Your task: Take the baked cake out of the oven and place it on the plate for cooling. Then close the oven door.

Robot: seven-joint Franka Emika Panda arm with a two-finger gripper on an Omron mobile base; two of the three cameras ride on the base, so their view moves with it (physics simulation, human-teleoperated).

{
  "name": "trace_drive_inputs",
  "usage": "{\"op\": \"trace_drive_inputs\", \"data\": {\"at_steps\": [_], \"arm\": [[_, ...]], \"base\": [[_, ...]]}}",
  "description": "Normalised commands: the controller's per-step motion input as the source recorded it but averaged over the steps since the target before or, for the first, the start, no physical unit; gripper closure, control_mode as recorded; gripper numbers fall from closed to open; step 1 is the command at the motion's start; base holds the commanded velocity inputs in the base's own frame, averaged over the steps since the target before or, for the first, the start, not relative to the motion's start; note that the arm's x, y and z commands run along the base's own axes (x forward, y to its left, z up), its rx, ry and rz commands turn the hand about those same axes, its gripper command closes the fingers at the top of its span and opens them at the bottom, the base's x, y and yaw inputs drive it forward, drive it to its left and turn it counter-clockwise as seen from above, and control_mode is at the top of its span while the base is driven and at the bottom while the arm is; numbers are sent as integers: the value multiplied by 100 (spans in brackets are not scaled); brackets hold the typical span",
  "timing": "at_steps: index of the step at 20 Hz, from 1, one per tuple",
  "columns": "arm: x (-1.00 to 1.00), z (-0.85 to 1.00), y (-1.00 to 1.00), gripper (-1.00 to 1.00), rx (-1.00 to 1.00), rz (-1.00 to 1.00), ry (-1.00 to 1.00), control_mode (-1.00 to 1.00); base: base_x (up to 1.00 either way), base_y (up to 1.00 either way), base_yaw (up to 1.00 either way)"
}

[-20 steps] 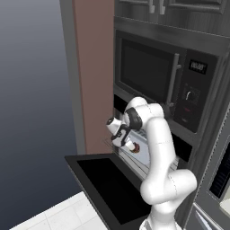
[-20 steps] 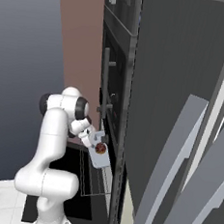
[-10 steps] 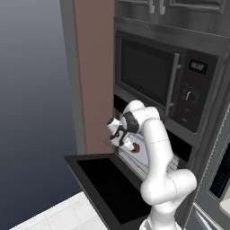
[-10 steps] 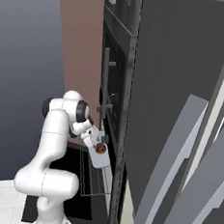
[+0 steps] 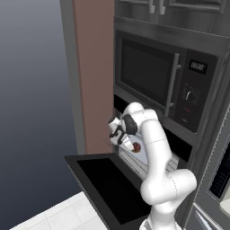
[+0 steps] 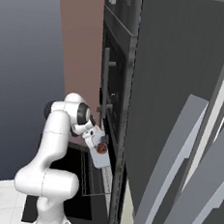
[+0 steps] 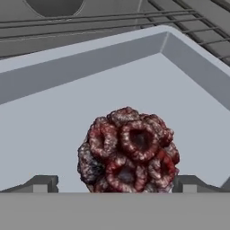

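Note:
The cake (image 7: pixel 128 150), a dark red knobbly lump, sits on a grey tray (image 7: pixel 67 74) on the oven's wire rack (image 7: pixel 90 20). My gripper (image 7: pixel 117 184) is open, with one fingertip (image 7: pixel 42 183) on each side of the cake, apart from it. From the left base the gripper (image 5: pixel 128 140) hangs just left of the cake (image 5: pixel 136 147), over the open oven door (image 5: pixel 105 184), which lies flat. From the right base the gripper (image 6: pixel 95 139) is at the cake (image 6: pixel 100 148) on the tray (image 6: pixel 100 159). The plate is out of view.
A microwave (image 5: pixel 148 72) with a vertical handle (image 5: pixel 171 85) sits right above the oven (image 5: pixel 182 148). A brown wall panel (image 5: pixel 92 76) stands to the left. The door (image 6: pixel 71 178) juts out over the white tiled floor (image 5: pixel 58 213).
The arm's elbow has shifted slightly left and the hand has eased a little lower toward the cake. The jaws stay open and the cake has moved slightly.

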Motion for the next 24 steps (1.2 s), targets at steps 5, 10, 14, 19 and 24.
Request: {"op": "trace_drive_inputs", "data": {"at_steps": [5,10,14,19,24], "arm": [[-23,-30,-13,-100,-2,-12,-2,-100],[-29,-25,-16,100,-3,-12,-4,-100],[-34,-20,-6,100,-4,-11,-3,-100],[-53,-4,-8,100,-1,-8,-9,-100],[-75,19,2,100,0,-1,-19,-100]], "base": [[0,0,0],[0,0,0],[0,0,0],[0,0,0],[0,0,0]]}}
